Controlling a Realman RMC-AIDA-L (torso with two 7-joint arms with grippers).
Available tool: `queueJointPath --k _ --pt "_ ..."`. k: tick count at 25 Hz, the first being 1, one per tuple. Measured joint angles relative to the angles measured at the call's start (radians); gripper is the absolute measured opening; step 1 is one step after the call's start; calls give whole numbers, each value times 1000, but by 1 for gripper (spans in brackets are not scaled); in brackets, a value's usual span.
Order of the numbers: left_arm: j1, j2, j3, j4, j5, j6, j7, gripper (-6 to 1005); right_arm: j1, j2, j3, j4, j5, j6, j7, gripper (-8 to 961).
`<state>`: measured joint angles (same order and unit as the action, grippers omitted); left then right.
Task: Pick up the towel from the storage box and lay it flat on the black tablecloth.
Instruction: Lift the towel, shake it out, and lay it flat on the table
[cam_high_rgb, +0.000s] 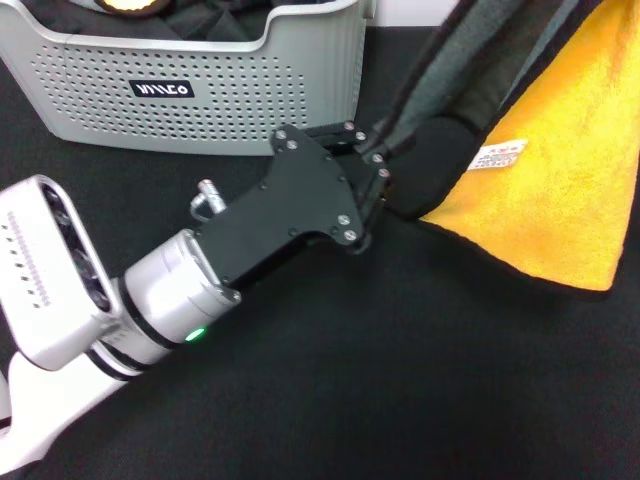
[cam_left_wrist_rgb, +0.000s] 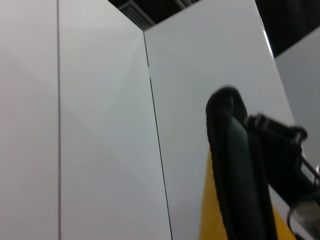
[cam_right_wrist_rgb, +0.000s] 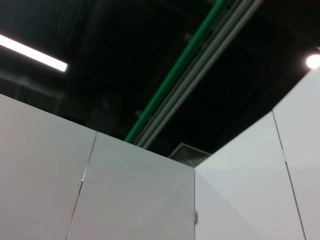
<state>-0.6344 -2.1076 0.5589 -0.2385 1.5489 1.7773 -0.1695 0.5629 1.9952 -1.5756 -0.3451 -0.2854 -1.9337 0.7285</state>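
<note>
Head view: the towel (cam_high_rgb: 560, 170) is already out of the storage box (cam_high_rgb: 200, 90), so the pick-up half can be called done. It's seen hanging in the air to the right of the box, orange-yellow face toward the camera, grey-green face folded behind, with the small white label (cam_high_rgb: 497, 155) showing near the black edging. A corner of it is pinched by the left gripper (cam_high_rgb: 378, 160), whose jaws look closed onto the dark hem, right where the fabric bunches up. The lower part of the towel is draped down onto the black tablecloth (cam_high_rgb: 400, 380), or at least very close to it; actual contact can't be confirmed from this angle. In the left wrist view the same towel (cam_left_wrist_rgb: 235, 170) is seen edge-on against white wall panels, with a sliver of orange below, so the grip is backed up there too. The right gripper isn't seen anywhere, and only ceiling and panels are shown by its wrist camera, but it's shut and well above the table. What's left, by the look of it: the towel still has to be spread out, since it's folded and dangling rather than flat. It would need to be lowered, opened up and let go before the job could be counted as finished.
</note>
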Motion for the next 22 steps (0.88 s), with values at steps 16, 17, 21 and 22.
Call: queueJointPath --k 16,17,21,22 --pt "143 37 144 569 6 189 -626 37 -20 -141 0 51 -259 10 354 7" --pt "143 45 160 593 6 199 -665 37 -19 -152 -1 51 -286 0 374 7" --pt "143 92 190 653 4 249 -776 36 -18 -174 -1 50 -353 -47 394 7" --pt "145 107 200 672 1 257 -813 36 -21 -177 -1 50 -370 -64 397 7"
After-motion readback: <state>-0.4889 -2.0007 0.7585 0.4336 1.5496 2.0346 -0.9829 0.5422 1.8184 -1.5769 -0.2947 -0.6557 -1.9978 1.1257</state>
